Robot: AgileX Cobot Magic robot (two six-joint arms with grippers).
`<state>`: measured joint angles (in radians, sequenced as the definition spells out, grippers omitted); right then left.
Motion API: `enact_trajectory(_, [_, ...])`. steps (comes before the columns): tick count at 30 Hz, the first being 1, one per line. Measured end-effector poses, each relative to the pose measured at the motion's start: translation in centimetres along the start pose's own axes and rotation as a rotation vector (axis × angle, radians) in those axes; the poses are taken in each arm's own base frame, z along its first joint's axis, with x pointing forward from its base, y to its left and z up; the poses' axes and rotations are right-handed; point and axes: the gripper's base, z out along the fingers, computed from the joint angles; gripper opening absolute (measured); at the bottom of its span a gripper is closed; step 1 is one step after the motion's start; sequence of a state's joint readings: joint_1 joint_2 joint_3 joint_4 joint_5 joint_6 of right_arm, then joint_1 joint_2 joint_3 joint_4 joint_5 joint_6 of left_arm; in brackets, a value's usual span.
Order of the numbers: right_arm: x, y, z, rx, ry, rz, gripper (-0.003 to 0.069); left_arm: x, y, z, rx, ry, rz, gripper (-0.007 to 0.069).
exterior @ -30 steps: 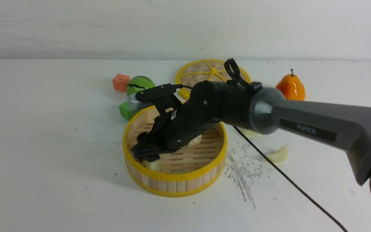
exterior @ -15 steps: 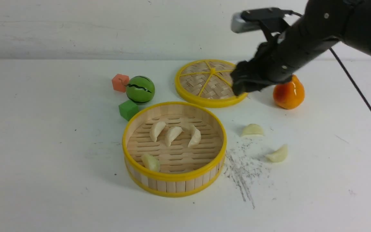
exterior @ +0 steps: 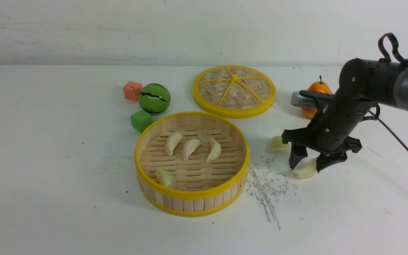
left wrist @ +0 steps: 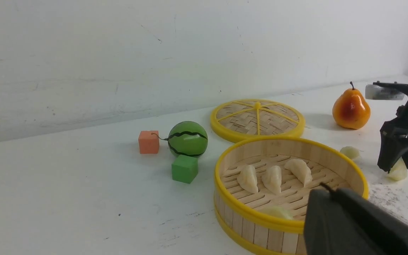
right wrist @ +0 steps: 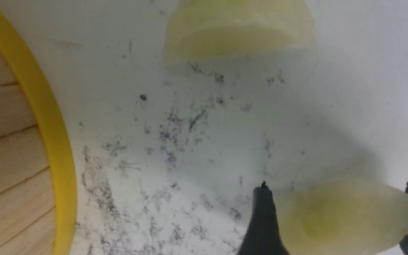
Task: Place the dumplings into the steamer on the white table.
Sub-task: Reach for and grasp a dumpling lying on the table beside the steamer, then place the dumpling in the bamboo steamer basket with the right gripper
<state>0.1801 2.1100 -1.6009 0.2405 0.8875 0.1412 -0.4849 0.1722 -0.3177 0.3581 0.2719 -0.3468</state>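
The step in hand looks like the fifth pick: the right gripper [exterior: 307,167], jaws spread wide and holding nothing, straddles a dumpling [exterior: 306,172] on the white table [exterior: 66,177], right of the steamer [exterior: 190,194]; four dumplings [exterior: 189,148] lie inside, and a second loose dumpling [exterior: 276,143] waits nearby. Next, I judge, the jaws must close gently across the crescent, then lift it over the rim; the left gripper [left wrist: 331,205] sits closed and empty. No brand or writing is legible.
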Motion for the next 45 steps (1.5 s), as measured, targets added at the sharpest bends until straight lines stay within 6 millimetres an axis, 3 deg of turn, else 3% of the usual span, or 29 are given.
enact_trajectory(2, [0.2,0.4,0.1,-0.008,0.008,-0.01,0.0456,0.0,0.0,0.0,0.0,0.0,0.0,0.0007])
enact_trajectory(11, [0.9,2.0,0.4,-0.022,0.025,-0.149,0.0213,0.0,0.0,0.0,-0.001,0.0,0.003,0.0015])
enact_trajectory(21, [1.2,2.3,-0.6,-0.026,0.069,-0.275,0.0204,0.0,0.0,0.0,-0.001,0.0,0.003,0.0017])
enact_trajectory(23, [1.3,2.5,-1.7,-0.031,0.07,-0.293,0.0204,0.0,0.0,0.0,-0.001,0.0,0.003,0.0017])
enact_trajectory(27, [0.8,4.1,-6.9,-0.09,-0.033,-0.315,0.0204,0.0,0.0,0.0,-0.001,0.0,0.003,0.0017])
enact_trajectory(29, [0.8,5.5,-9.3,-0.146,-0.09,-0.326,0.0204,0.0,0.0,0.0,-0.001,0.0,0.003,0.0019])
enact_trajectory(32, [1.1,7.6,-10.6,-0.187,-0.121,-0.374,0.0204,0.0,0.0,0.0,-0.001,0.0,0.003,0.0019])
enact_trajectory(33, [1.8,9.7,-10.9,-0.21,-0.127,-0.433,0.0204,0.0,0.0,0.0,-0.001,0.0,0.003,0.0019])
enact_trajectory(34, [2.0,10.3,-11.0,-0.215,-0.128,-0.449,0.0204,0.0,0.0,0.0,-0.001,0.0,0.002,0.0019])
enact_trajectory(37, [4.0,15.0,-9.7,-0.23,-0.105,-0.583,0.0204,0.0,0.0,0.0,-0.001,0.0,-0.009,0.002])
enact_trajectory(39, [5.2,17.8,-7.6,-0.198,-0.08,-0.665,0.0204,0.0,0.0,0.0,-0.001,0.0,-0.013,0.0022])
enact_trajectory(40, [5.2,17.8,-7.6,-0.198,-0.08,-0.665,0.0204,0.0,0.0,0.0,-0.001,0.0,-0.013,0.0022])
enact_trajectory(42, [5.8,19.9,-5.5,-0.151,-0.076,-0.703,0.0204,0.0,0.0,0.0,-0.001,0.001,-0.014,0.0022])
enact_trajectory(45, [5.8,20.7,-3.4,-0.108,-0.06,-0.701,0.0204,0.1,0.0,0.0,-0.005,0.01,-0.014,0.0022])
